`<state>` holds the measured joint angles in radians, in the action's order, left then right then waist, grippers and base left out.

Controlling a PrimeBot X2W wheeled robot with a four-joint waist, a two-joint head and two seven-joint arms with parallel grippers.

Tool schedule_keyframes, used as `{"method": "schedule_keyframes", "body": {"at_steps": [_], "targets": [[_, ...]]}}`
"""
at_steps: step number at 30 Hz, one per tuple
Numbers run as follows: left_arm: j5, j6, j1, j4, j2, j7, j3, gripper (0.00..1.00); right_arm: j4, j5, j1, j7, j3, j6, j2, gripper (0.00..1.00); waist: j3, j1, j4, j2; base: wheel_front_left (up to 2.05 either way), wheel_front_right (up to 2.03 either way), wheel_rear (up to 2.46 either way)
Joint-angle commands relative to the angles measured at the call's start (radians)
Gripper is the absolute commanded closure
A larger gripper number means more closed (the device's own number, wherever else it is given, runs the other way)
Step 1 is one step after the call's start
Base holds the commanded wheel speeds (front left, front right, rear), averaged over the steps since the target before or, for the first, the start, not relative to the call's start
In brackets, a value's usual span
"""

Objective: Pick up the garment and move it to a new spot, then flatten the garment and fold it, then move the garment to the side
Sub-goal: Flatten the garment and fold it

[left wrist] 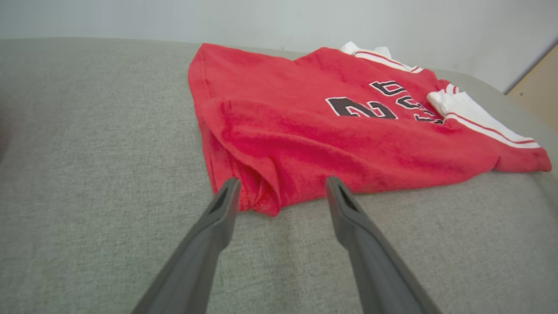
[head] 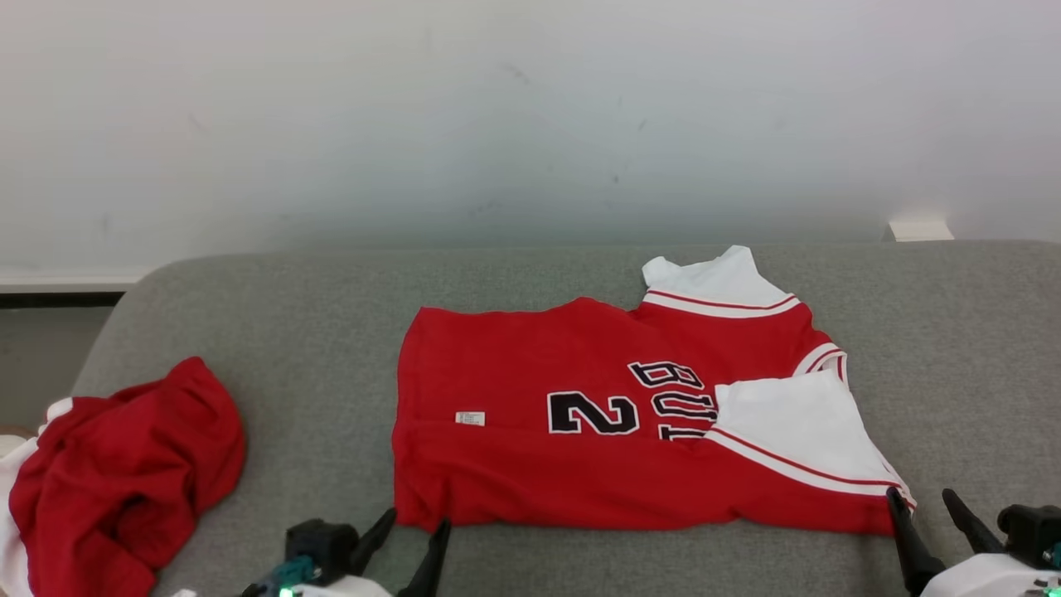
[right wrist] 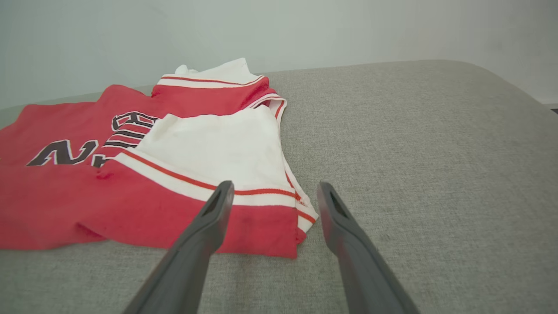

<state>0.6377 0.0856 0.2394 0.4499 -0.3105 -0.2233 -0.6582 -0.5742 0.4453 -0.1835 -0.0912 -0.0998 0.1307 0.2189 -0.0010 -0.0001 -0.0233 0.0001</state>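
Note:
The garment (head: 580,414) is a red jersey with white sleeves and black lettering, spread on the grey sofa seat with its near long edge folded over. My left gripper (head: 413,524) stands open at the jersey's near left corner; in the left wrist view the red hem corner (left wrist: 266,196) lies between the spread fingers of the left gripper (left wrist: 281,188). My right gripper (head: 922,502) is open at the near right corner. In the right wrist view the gripper (right wrist: 272,192) frames the red-and-white sleeve corner (right wrist: 301,218). Nothing is held.
A second red and white garment (head: 116,473) lies crumpled at the seat's left end. The grey sofa seat (head: 953,348) has bare room right of the jersey and behind it, up to the pale wall (head: 530,116).

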Motion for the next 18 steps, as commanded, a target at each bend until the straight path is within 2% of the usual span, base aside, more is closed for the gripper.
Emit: {"method": "schedule_keyframes", "body": {"at_steps": [1, 11, 18], "targets": [[-0.008, -0.009, 0.019, 0.023, 0.005, 0.009, -0.006, 0.0, -0.022, 0.015, -0.022, 0.007, 0.004, 0.0, 0.008, 0.0, 0.008, 0.0001, 0.005, -0.0001, 0.0, 0.0, 0.0], [-0.01, -0.039, 0.138, 0.217, 0.065, 0.044, -0.029, 0.0, -0.203, 0.019, -0.117, 0.086, 0.01, 0.0, -0.004, 0.0, 0.052, 0.0001, 0.004, -0.0001, 0.0, 0.0, 0.0], [-0.012, -0.02, 0.165, 0.316, 0.08, 0.043, -0.031, 0.0, -0.284, 0.03, -0.157, 0.104, -0.013, 0.0, -0.024, 0.0, 0.058, 0.0001, -0.009, -0.0001, 0.0, 0.0, 0.0]]}}
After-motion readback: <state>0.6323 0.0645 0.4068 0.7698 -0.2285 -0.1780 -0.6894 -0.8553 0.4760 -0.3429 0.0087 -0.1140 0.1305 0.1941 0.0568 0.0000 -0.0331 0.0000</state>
